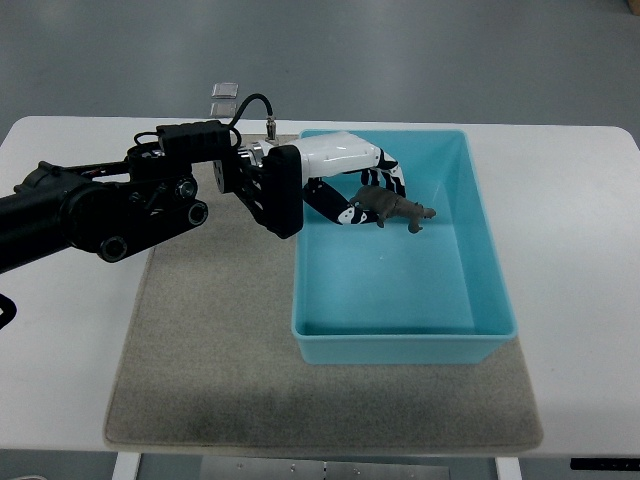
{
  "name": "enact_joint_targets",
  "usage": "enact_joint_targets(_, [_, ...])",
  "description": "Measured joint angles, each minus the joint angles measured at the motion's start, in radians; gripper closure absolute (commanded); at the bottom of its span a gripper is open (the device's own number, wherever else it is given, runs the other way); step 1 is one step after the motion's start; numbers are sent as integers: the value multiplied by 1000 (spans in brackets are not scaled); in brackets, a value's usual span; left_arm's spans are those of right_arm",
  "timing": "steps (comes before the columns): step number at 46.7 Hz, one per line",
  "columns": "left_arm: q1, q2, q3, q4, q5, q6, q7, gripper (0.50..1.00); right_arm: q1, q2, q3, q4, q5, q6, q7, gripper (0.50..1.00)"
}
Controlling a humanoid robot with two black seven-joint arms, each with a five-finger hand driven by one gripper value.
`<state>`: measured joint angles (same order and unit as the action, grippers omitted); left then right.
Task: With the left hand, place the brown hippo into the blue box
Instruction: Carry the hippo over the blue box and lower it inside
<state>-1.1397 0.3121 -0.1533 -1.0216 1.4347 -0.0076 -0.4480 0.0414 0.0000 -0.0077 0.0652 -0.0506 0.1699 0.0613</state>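
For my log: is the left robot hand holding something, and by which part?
Yes: the left robot hand holds the brown hippo by its rear end, over the blue box.

Blue box (478,215): open-topped, interior floor bare along the near and right parts; raised walls bar any low entry from the sides.
Left hand (362,190): reaches over the box's left wall, holding the brown hippo (392,208); together they fill the far-left part of the opening.
Left arm (110,205): lies across the far-left of the grey mat (210,350), blocking passage there.
Mat: near half free, also a strip left of the box.
White table (585,260): right side free.
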Motion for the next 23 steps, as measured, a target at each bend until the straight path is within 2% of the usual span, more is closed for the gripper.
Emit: enact_joint_targets(23, [3, -16, 47, 11, 9, 0, 1, 997, 0, 0, 0, 0, 0, -1, 0, 564])
